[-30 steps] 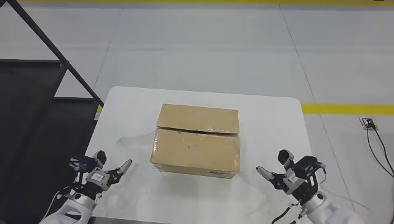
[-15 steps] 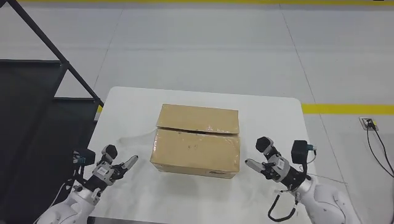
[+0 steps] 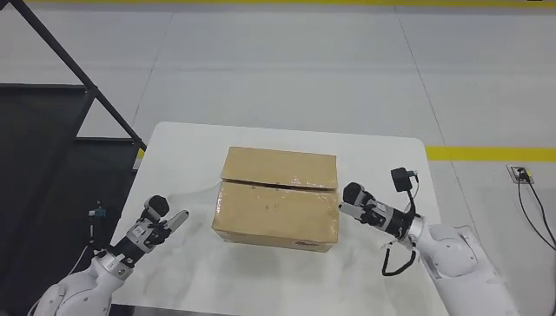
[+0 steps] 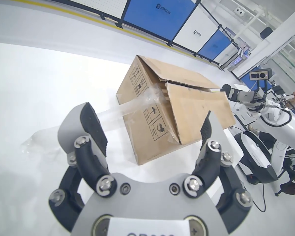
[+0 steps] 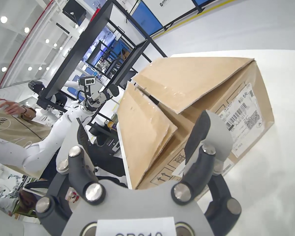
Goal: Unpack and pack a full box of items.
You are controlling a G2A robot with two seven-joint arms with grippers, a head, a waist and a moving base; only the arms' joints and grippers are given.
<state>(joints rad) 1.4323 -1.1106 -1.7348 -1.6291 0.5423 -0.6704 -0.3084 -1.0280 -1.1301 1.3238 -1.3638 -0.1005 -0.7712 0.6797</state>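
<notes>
A brown cardboard box (image 3: 276, 199) lies in the middle of the white table (image 3: 391, 155). Its top flaps are folded down but slightly ajar along the seam. A loose strip of clear tape (image 4: 127, 106) hangs from its left end down to the table. My left gripper (image 3: 169, 214) is open, a short way off the box's left end, facing the box (image 4: 177, 106). My right gripper (image 3: 346, 201) is open right at the box's right end. In the right wrist view the near flap's edge (image 5: 147, 133) lies between the fingers of the right gripper (image 5: 137, 148).
A black metal rack (image 3: 52, 186) stands just off the table's left side. Bare table surface runs along the front edge and around the box. A cable (image 3: 530, 203) lies on the floor at the right.
Both grippers have moved inward toward the box. The right one came up from the front right corner to the box's right end; the left one edged closer to its left end.
</notes>
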